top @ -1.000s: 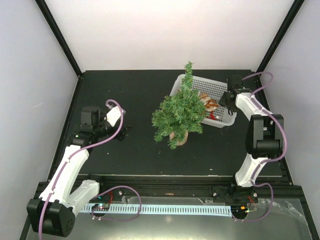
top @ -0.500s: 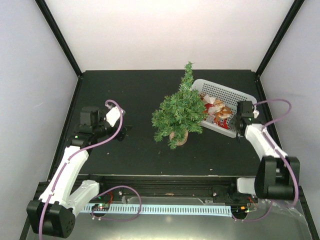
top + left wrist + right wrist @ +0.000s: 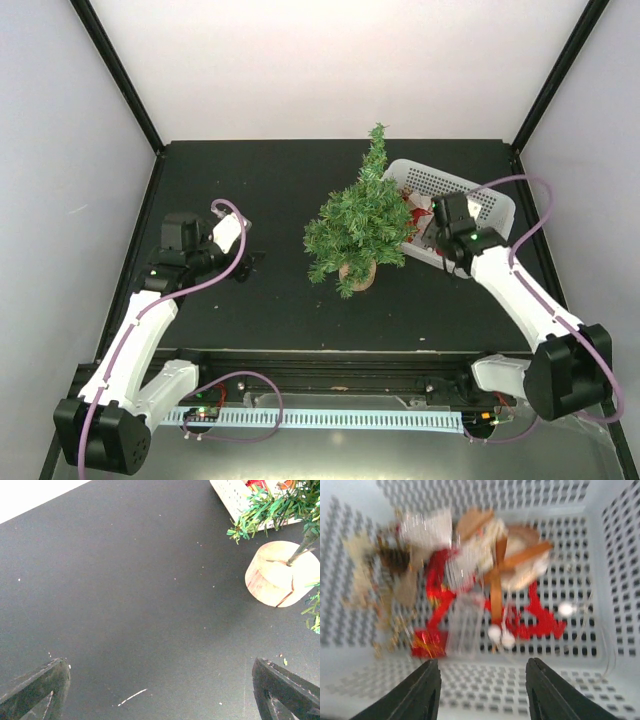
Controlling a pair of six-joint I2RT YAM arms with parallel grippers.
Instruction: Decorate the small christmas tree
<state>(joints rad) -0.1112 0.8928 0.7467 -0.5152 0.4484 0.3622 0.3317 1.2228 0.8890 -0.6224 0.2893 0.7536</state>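
Within white walls, a black tabletop is seen below the wide-spread left gripper, a white basket below the parted, empty right gripper.

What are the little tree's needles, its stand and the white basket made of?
The small christmas tree has needles that look like plastic: stiff, flat green strips. Its stand seems to be raw wood: matte, pale tan, with a crack across the top. The white basket is likely moulded plastic: smooth, with regular rows of holes.
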